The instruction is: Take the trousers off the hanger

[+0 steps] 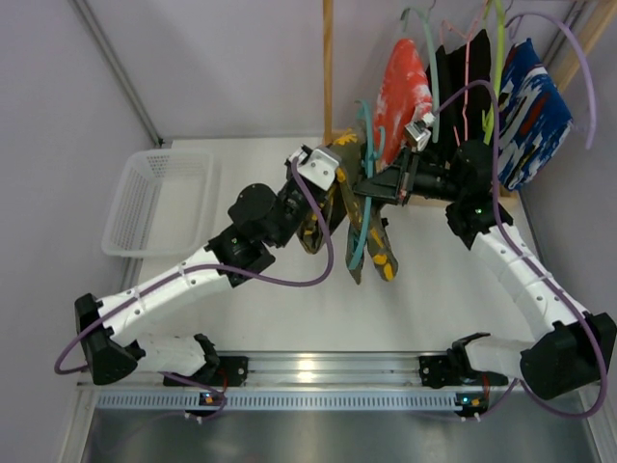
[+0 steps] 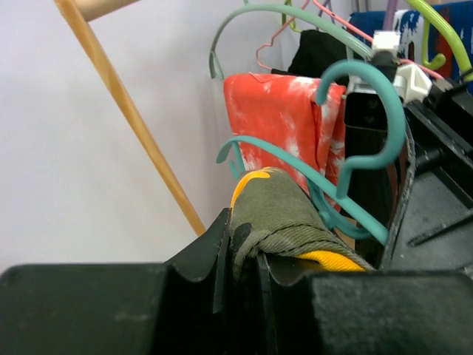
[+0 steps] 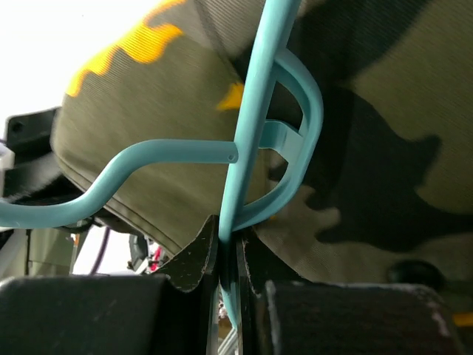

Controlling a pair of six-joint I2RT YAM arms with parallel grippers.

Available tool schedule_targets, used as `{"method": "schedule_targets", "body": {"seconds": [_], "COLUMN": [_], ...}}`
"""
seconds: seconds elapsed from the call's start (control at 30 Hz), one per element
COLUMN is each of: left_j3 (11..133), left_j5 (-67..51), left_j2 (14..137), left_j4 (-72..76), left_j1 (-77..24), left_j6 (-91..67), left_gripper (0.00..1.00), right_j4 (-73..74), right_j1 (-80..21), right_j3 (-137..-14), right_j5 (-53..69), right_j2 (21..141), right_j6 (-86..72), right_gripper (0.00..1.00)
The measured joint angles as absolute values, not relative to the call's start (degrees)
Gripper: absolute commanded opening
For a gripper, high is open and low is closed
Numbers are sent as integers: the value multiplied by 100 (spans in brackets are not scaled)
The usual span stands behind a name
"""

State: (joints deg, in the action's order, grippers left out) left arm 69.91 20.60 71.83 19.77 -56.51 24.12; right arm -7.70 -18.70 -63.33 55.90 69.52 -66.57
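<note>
The green-yellow camouflage trousers hang over a teal hanger held above the table's middle. My left gripper is shut on a fold of the camouflage trousers. My right gripper is shut on the teal hanger's bar, with the camouflage cloth right behind it. The red-orange trousers with white marks and the black trousers hang on hangers at the back; the red-orange pair also shows in the left wrist view.
A white plastic basket stands on the table at the left. A wooden rack post rises at the back. A blue-white garment hangs at the far right. Several coloured hangers crowd the rail.
</note>
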Motion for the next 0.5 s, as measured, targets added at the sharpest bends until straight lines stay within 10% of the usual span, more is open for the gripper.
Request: {"method": "schedule_targets", "body": {"seconds": [0.5], "left_j3": [8650], "left_j5": [2620], "left_j2": [7336], "left_j4": [1146], "left_j1": [-4786], "left_j6": [1658], "left_gripper": [0], "right_j4": [-469], "right_j1": [-1813], "right_j3": [-5977], "right_j5": [5712], "right_j2": [7124], "right_j6": [-5806], "right_gripper": [0]}}
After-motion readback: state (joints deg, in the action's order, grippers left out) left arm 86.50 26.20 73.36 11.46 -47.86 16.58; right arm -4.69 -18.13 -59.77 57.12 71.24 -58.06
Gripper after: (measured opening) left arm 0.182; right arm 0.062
